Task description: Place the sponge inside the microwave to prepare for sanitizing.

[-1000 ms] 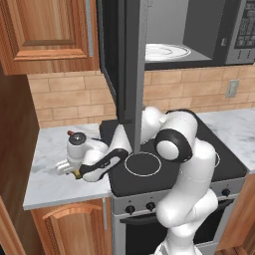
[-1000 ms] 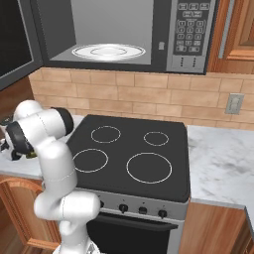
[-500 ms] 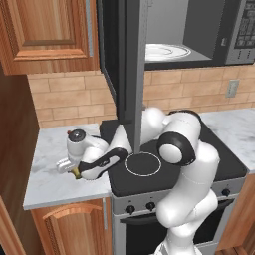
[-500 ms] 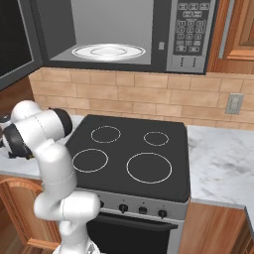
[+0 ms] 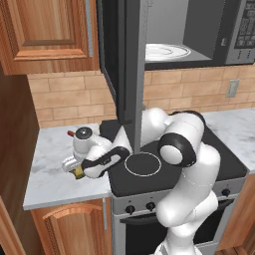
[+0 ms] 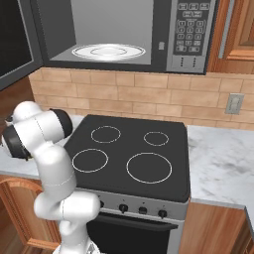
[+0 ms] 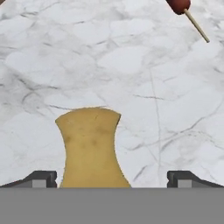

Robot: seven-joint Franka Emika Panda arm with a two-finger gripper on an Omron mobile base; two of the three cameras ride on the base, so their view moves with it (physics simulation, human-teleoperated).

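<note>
1. Hand view looks straight down on the sponge (image 7: pixel 91 146), a yellow-olive block with pinched-in sides, lying flat on the marble counter (image 7: pixel 131 65). The pincer (image 7: pixel 112 178) is spread wide, one dark tip on each side of the sponge with clear gaps between; nothing is pinched.
2. That same view catches, at its upper right corner, a thin stick with a reddish-brown head (image 7: pixel 186 13), well apart from the sponge.
3. Left base view gives the wider setting: the arm is folded low over the counter (image 5: pixel 50 174) to the left of the black stove (image 5: pixel 164 164), the hand pointing down with a sliver of the sponge (image 5: pixel 77 173) showing beneath it. The stick's red head (image 5: pixel 70 133) peeks out just behind the hand.
4. Left base view also shows the microwave (image 5: pixel 199 35) above the stove, its door swung open edge-on toward the camera, with the white turntable plate (image 5: pixel 164 51) inside.
5. Right base view faces the microwave (image 6: pixel 124 34) cavity squarely, with the turntable plate (image 6: pixel 109 51) bare and the keypad (image 6: pixel 192 30) on the right. The stove (image 6: pixel 134 154) top with its four rings is seen in full, and a wall outlet (image 6: pixel 233 104) sits on the brick backsplash.
</note>
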